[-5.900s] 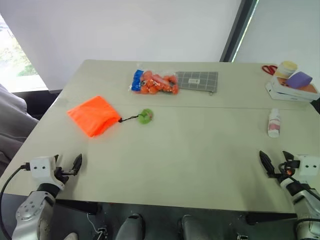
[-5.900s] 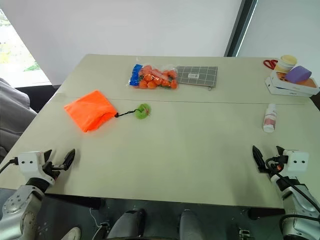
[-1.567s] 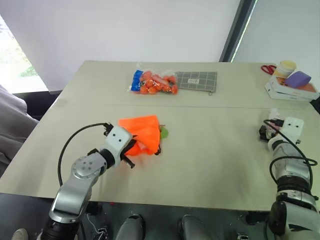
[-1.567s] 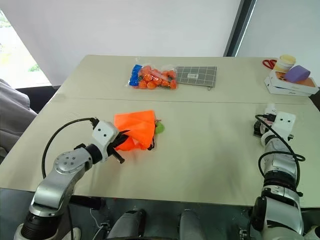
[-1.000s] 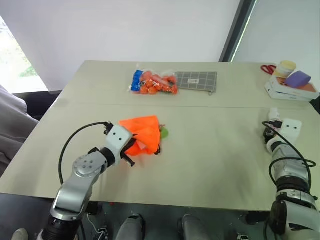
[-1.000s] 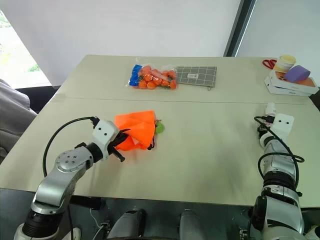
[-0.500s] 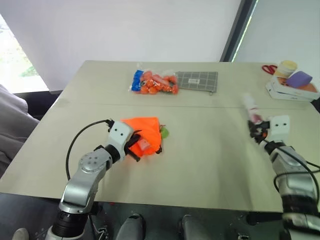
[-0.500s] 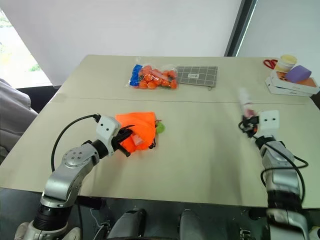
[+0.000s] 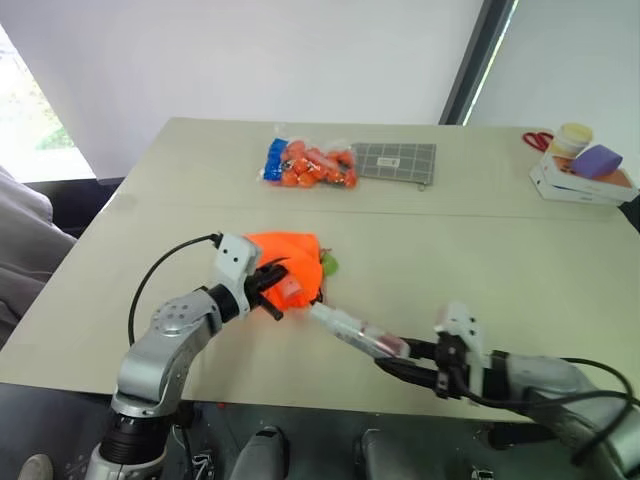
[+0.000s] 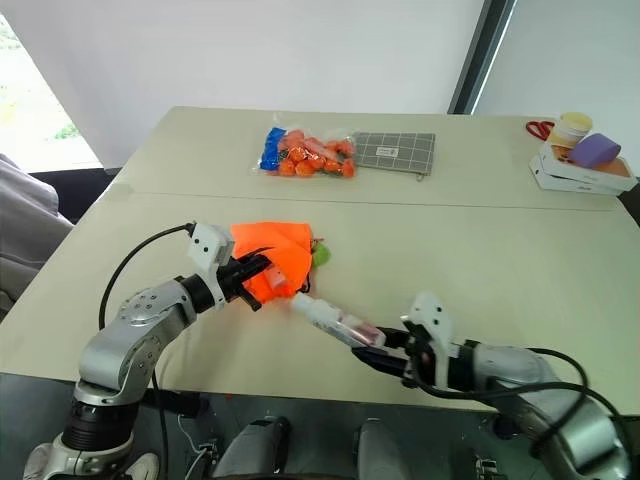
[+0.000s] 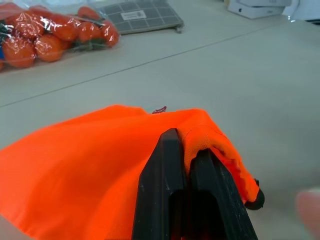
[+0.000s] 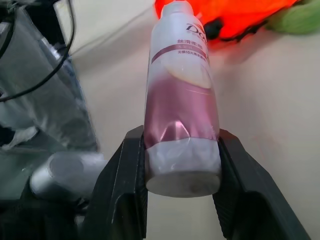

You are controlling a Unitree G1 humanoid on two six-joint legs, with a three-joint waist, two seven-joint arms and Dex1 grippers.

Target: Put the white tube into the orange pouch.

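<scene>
tube label (image 12: pixel 182 47) legible at wrist

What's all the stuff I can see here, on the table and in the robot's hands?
orange pouch: one, neon orange, near middle of table, edge pinched by left end effector
green ball: one, green, beside the pouch
white tube: one, white with pinkish band, held pointing at the pouch
clear bag: one, orange items, blue end, far side
checked cloth: one, grey, beside the bag
white box: one, far right, purple item and cream jar on top
scissors: one, red handles, far right
left end effector: black, shut on pouch
right end effector: black, gripping tube
</scene>
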